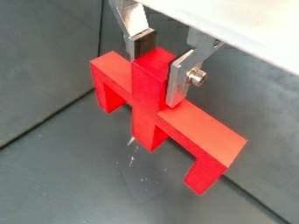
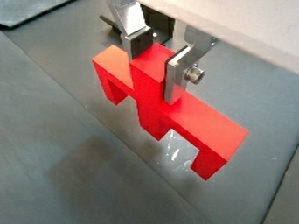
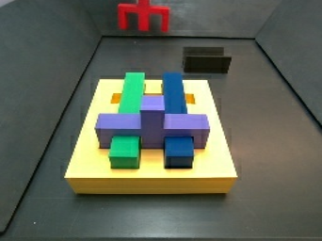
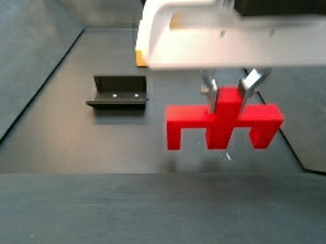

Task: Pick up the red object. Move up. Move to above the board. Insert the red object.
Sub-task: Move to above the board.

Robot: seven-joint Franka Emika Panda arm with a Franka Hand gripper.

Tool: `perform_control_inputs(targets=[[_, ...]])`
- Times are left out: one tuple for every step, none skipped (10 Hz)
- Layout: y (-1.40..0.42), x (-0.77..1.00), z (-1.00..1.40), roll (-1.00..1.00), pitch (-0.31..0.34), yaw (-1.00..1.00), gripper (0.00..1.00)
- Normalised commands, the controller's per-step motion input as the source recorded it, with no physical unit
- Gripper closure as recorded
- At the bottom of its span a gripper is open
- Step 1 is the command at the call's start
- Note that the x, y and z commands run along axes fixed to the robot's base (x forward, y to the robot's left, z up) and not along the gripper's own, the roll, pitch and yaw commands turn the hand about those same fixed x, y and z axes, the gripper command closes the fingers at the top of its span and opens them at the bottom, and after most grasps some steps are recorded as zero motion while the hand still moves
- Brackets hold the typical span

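The red object fills the middle of both wrist views, very close to the lens: a flat red piece with a long bar, a central stem and legs that point downward, hanging above the dark grey floor without touching it. The gripper holds it by the central stem, with one silver finger pressed on one side of the stem and the second plate on the opposite side, so the jaws are closed firmly on the piece. In the wrist view from the opposite side the same grasp shows: the gripper clamps the stem of the red object, and a pale reflection lies on the floor under it. In a side view the yellow board is nearest, carrying green, blue and purple blocks; the fixture stands behind it, and the red object is far at the back, well apart from the board. In a side view from the opposite end the red object hangs in the air under the white gripper, and the fixture stands on the floor to the side.
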Motion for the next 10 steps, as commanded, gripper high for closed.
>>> perform_control_inputs(targets=[[0.00, 0.00, 1.40, 0.00, 0.000, 0.00, 1.00], [0.00, -0.02, 1.40, -0.04, 0.018, 0.00, 1.00], [-0.01, -0.05, 1.40, -0.02, 0.031, 0.00, 1.00], [0.00, 0.01, 1.40, 0.00, 0.024, 0.00, 1.00], [0.02, 0.04, 0.90, -0.01, 0.067, 0.00, 1.00], [0.01, 0.04, 0.53, 0.01, 0.090, 0.00, 1.00], [0.01, 0.04, 0.24, 0.00, 0.066, 0.00, 1.00], [0.01, 0.01, 0.18, 0.00, 0.062, 0.00, 1.00], [-1.40, 0.13, 0.13, -0.08, 0.129, 0.00, 1.00], [-1.40, 0.13, 0.12, -0.08, 0.120, 0.01, 1.00]])
